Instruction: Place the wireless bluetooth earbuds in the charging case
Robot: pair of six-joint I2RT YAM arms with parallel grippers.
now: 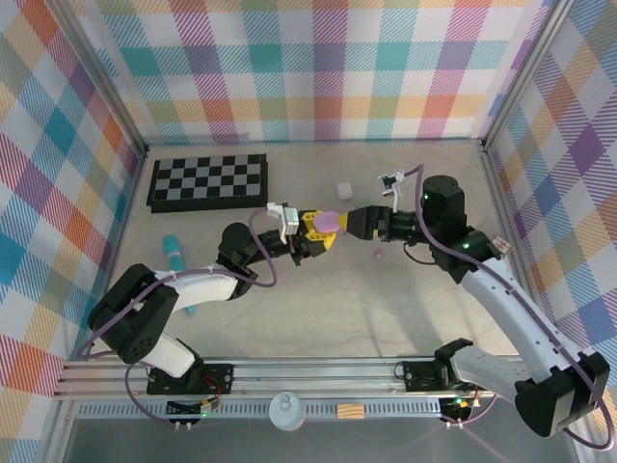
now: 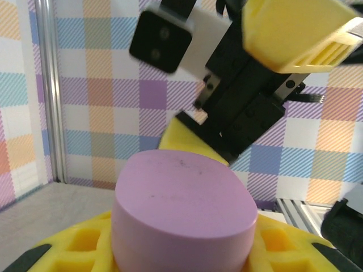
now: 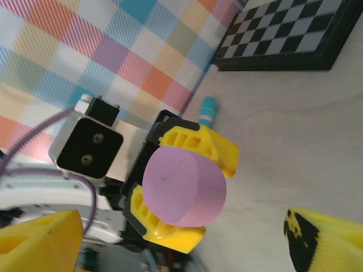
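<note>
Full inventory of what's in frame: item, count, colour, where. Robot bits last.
charging case: 1, purple, mid-table, clamped in the left gripper
earbud: 1, purple, on the table just right of centre
small white item: 1, white, on the table behind the case; too small to identify
teal cylinder: 1, teal, left side of the table
chessboard: 1, black and white, far left corner
table: 1, beige, under everything
left gripper: 1, yellow fingers, shut on the charging case
right gripper: 1, yellow and black fingers, open, facing the case from the right
</note>
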